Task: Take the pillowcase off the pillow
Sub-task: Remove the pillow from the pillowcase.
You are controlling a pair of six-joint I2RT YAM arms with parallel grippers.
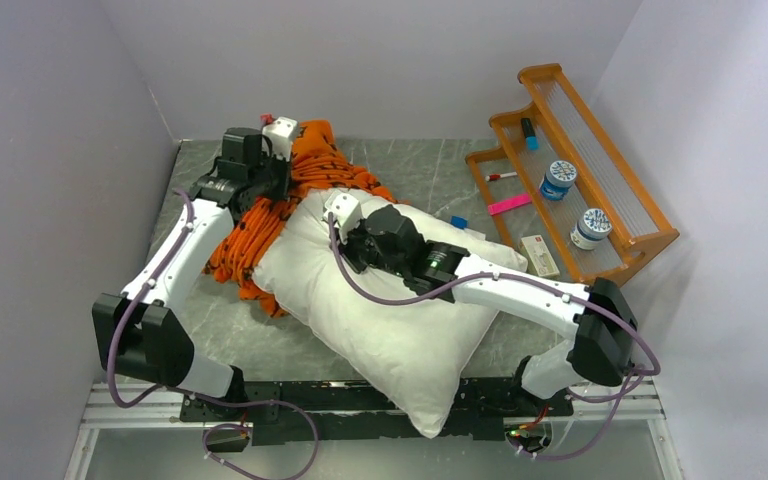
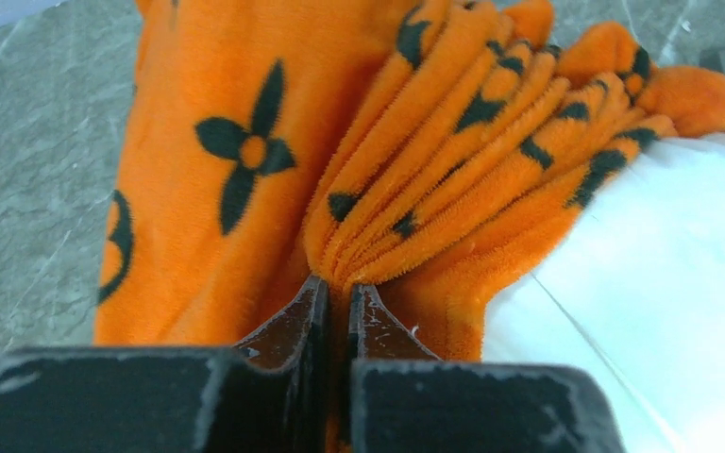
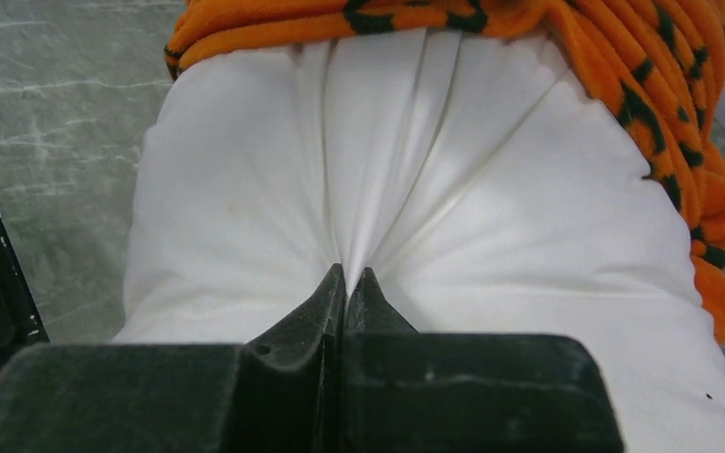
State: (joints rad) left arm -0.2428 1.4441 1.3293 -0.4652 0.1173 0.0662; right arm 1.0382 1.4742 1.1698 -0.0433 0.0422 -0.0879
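- Both my grippers are pinching cloth: my left gripper (image 2: 338,294) is clamping a bunched ridge of the pillowcase (image 2: 453,160), and my right gripper (image 3: 346,280) is nipping a fold of the pillow (image 3: 491,245).
- Most of the pillow is lying bare on the table (image 1: 430,175); the pillowcase is gathering around its far end only.
- I am judging both light and soft. The plush pleats are giving good purchase, but the smooth white cover may be slipping, so I am biting deep into the fold.
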